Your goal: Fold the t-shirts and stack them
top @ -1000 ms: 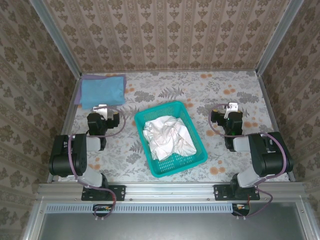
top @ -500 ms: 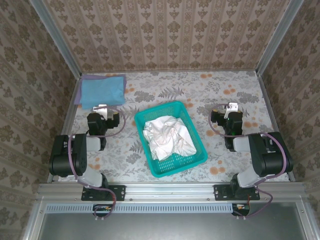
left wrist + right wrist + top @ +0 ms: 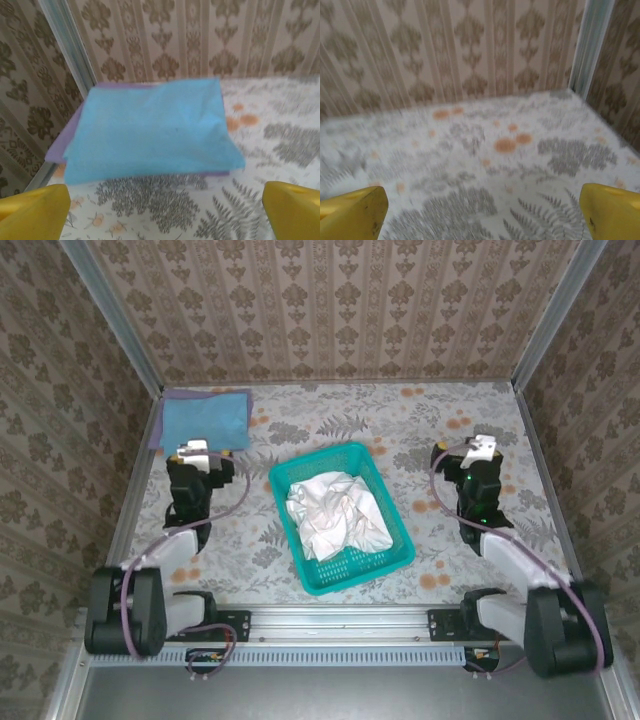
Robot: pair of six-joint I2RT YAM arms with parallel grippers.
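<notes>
In the overhead view, the teal basket (image 3: 355, 576) sits mid-table with the off-white t-shirt (image 3: 335, 518) crumpled inside it, filling most of its floor. The light blue t-shirt (image 3: 205, 420) lies folded flat, well apart from the basket, off to its far left.

The step in hand looks like fetching the off-white t-shirt out for folding. To do it well, both arms would swing in over the basket and come down from above. Each would pinch a raised ridge of cloth, not the mesh below. They would then lift high enough that the hem clears the rim and the basket is not dragged along.

The left gripper (image 3: 193, 450) hangs left of the basket, between it and the blue shirt, released and empty. Its forearm is stretched out from the base and its wrist faces the back wall. The right gripper (image 3: 484, 445) mirrors it, well to the right of the basket, jaws spread on nothing.

From the left wrist, the light blue t-shirt (image 3: 150, 130) lies squared off ahead, with a purple layer (image 3: 62, 145) peeking from under its left edge. The left gripper (image 3: 162, 212) has its yellow fingers (image 3: 32, 212) wide apart and clear of the cloth.

From the right wrist, the right gripper (image 3: 482, 212) gapes over the bare floral table (image 3: 495, 145), touching nothing.
</notes>
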